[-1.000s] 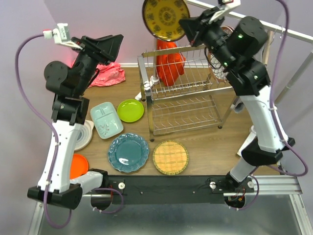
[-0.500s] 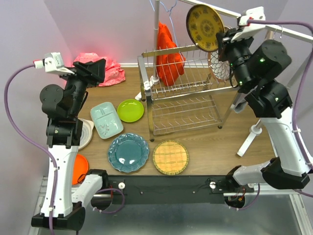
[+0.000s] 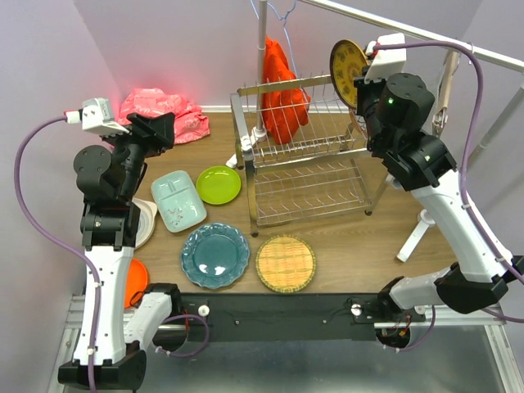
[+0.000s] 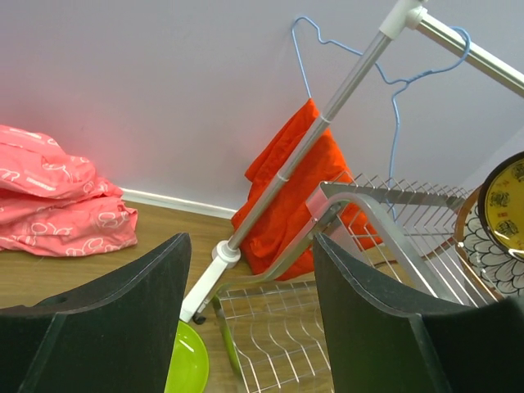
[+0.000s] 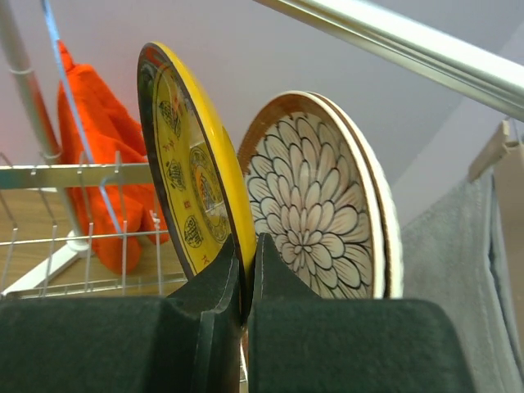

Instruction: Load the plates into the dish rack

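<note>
right pincer: clamped on the lower rim of the dark-yellow plate, one finger on each face.
dark-yellow plate: upright on edge, raised over the far-right end of the dish rack top tier. Its lower edge is hidden by the fingers, so I cannot tell if it sits in the tines.
petal plate: upright, just right of the dark-yellow plate, faces roughly parallel. Contact between the two is unclear.
left pincer: jaws spread wide with nothing between them. It is raised on the left of the scene and aimed toward the rack.
dish rack: two-tier chrome wire rack, far-centre on the counter. No plates show on the lower tier.
mint divided tray: flat on the counter, left of the rack.
lime green plate: flat, just right of the tray, between the tray and the rack.
teal scalloped plate: flat, near side, left of centre.
woven-yellow plate: flat, just right of the teal plate, near of the rack.
orange plate: near-left, partly hidden by the left arm.
pale plate: left of the tray, mostly under the left arm.
red-orange cloth: hanging at the rack's far-left corner.
pink cloth: bunched at far left on the counter.
</note>
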